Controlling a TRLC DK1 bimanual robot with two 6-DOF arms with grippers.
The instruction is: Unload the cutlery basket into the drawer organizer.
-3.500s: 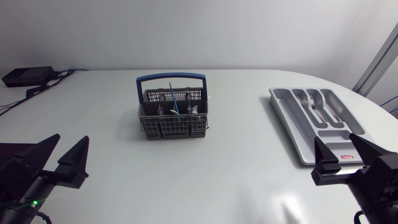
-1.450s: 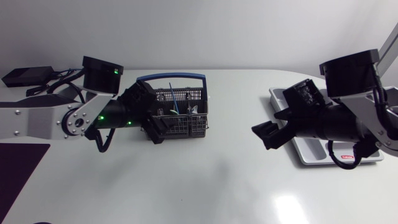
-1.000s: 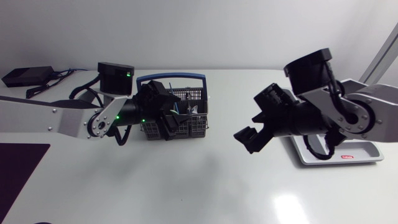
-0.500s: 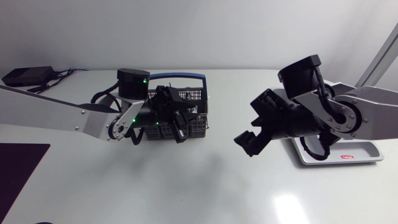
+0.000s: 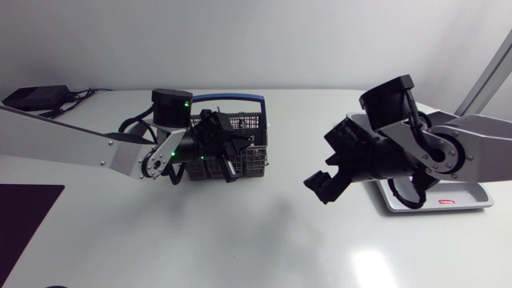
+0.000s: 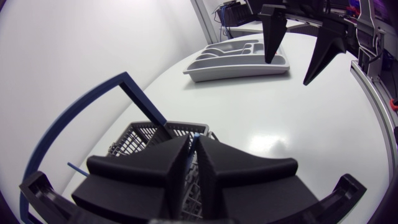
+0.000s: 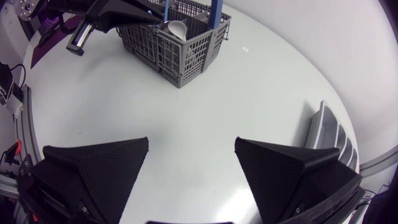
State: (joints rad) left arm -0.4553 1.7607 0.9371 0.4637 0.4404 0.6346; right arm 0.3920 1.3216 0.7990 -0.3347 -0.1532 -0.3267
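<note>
The left gripper (image 5: 230, 156), nearly closed, is at the top of the far-centre basket (image 5: 254, 160), so 1 pick is being begun, while the open right gripper (image 5: 324, 188) is being held left of the organizer (image 5: 448, 200).

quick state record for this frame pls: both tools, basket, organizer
left tool: at the top of the cutlery basket, shut on what looks like a blue-handled utensil
right tool: open, empty, above bare table between basket and drawer organizer
cutlery basket: upright, blue carry handle raised, a spoon standing inside
drawer organizer: on the table's right side, partly hidden in the head view; contents cannot be told
stage: utensil not yet lifted out
</note>
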